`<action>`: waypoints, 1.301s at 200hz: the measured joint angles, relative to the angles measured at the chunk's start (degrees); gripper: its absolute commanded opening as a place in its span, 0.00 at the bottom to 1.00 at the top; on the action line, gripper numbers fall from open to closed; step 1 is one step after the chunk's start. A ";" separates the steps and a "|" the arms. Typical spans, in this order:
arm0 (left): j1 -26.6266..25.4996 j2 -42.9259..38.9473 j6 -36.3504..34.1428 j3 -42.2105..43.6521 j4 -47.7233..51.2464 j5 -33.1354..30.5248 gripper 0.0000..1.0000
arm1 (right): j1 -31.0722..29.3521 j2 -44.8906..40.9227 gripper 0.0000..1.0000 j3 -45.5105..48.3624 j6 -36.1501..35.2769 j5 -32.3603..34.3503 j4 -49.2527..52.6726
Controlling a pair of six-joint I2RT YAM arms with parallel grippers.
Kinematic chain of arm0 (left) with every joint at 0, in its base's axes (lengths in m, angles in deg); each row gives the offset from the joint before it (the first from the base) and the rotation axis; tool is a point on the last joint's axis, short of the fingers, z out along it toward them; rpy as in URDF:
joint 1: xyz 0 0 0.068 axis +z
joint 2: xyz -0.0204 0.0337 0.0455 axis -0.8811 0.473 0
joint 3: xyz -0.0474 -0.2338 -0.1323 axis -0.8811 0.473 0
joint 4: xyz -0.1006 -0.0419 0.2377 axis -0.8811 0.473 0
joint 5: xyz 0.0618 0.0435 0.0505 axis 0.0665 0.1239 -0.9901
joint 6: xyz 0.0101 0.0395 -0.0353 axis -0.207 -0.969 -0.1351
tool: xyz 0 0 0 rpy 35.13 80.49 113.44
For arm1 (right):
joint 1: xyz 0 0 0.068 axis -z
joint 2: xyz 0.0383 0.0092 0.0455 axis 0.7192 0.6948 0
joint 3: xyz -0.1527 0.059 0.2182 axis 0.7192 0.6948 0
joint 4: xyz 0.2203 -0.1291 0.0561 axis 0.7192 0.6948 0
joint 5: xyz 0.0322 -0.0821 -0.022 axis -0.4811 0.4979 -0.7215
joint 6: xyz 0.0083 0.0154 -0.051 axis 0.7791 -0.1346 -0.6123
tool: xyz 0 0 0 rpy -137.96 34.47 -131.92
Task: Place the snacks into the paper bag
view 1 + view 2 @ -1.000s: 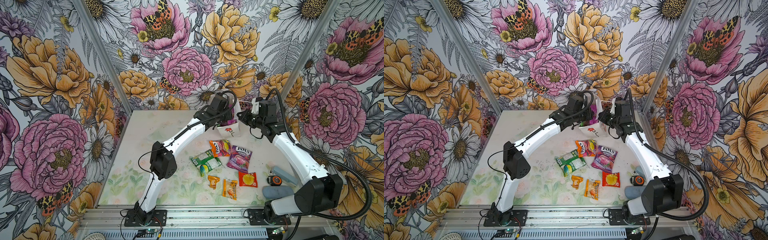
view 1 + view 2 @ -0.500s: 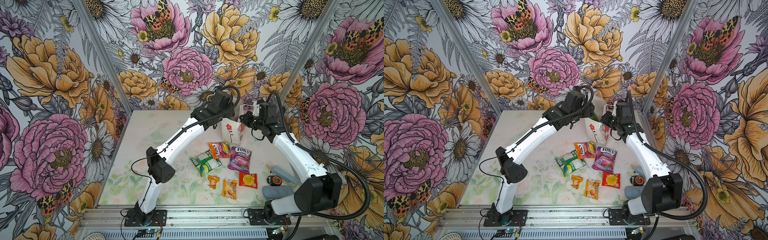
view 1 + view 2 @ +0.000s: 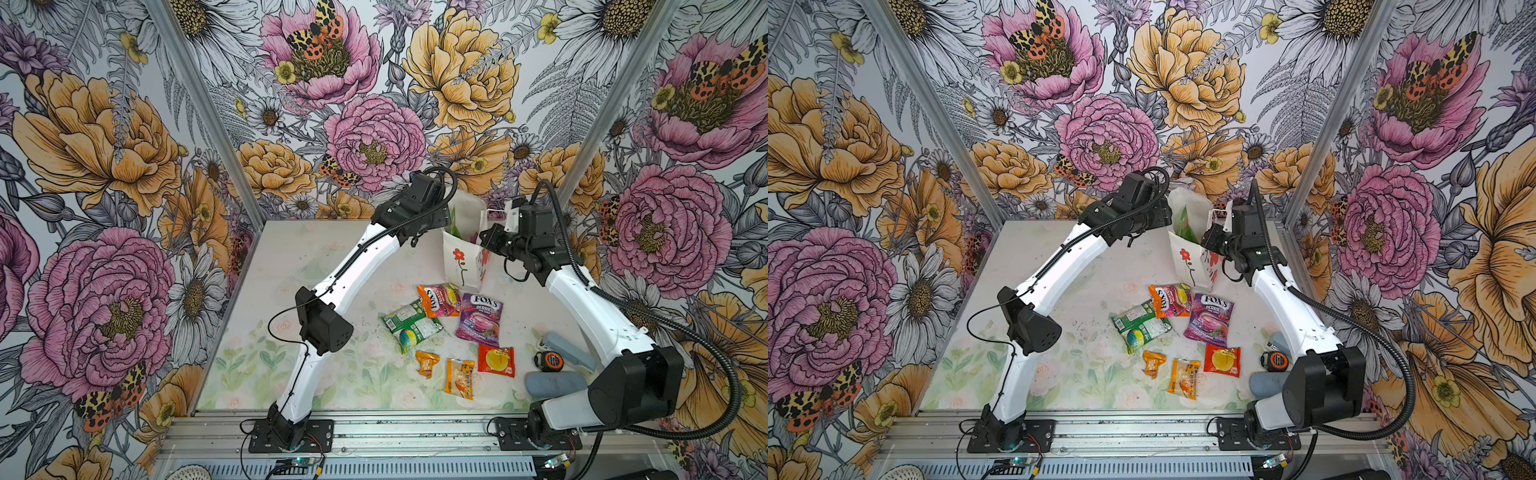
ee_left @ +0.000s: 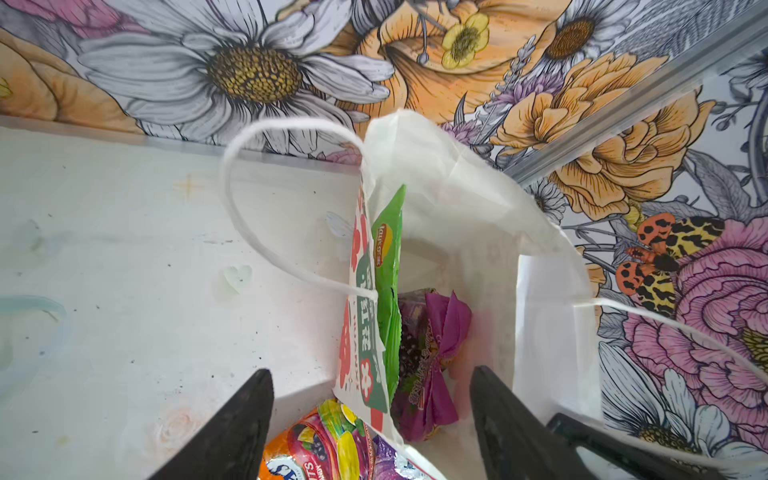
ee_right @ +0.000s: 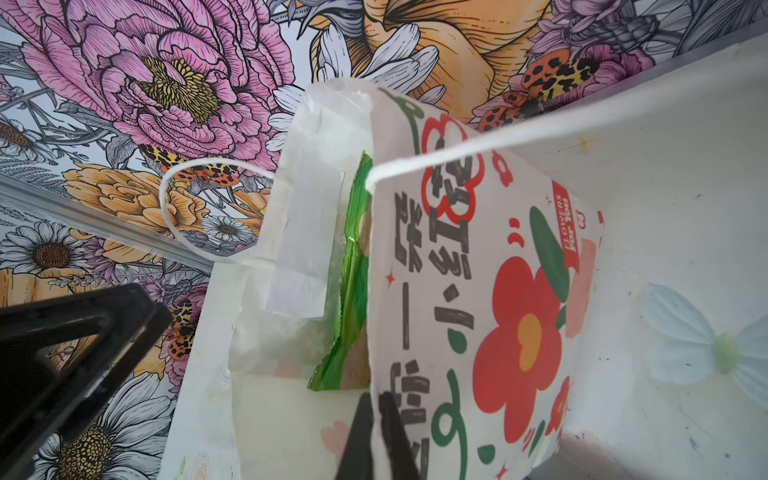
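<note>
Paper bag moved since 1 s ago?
Yes. In both top views the paper bag stands taller now, its bottom edge closer to the orange Fox's packet, which has not shifted.

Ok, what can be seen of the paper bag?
The paper bag is white paper printed with red flowers, green stems and dark lettering, with white cord handles. It stands roughly upright at the rear, mouth open, holding a green packet and a purple packet. The right end effector pinches its printed wall; the left end effector hovers open above.
</note>
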State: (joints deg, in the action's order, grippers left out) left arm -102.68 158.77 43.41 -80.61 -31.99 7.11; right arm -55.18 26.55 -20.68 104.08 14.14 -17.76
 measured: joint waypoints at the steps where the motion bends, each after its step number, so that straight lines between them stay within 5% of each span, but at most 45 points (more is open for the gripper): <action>1: 0.00 0.15 0.02 -0.04 0.04 0.11 0.76 | 0.00 0.00 0.00 0.02 -0.07 0.00 -0.02; 32: -0.02 4.26 0.72 -1.77 1.49 3.96 0.69 | -0.31 -0.02 0.00 0.11 -1.07 0.00 -0.17; 97: 0.00 8.59 3.58 -6.23 2.03 7.13 0.16 | -0.74 -0.15 0.00 0.11 -3.96 1.77 0.33; 134: -0.37 11.08 4.96 -11.56 1.95 7.06 0.00 | -0.55 -0.55 0.00 -0.24 -5.62 5.60 2.03; 220: -5.95 11.30 4.81 -11.85 -3.63 7.08 0.00 | 6.47 -3.30 0.00 -2.95 -7.28 9.73 9.09; 260: -8.85 11.26 4.48 -11.85 -6.78 7.23 0.00 | 6.93 -8.00 0.00 -3.93 -9.29 18.25 14.16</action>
State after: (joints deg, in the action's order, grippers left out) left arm -111.53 170.02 47.89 -92.45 -38.77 14.35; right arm -48.25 18.55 -24.62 94.79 32.39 -3.60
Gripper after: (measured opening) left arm 0.045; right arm 0.047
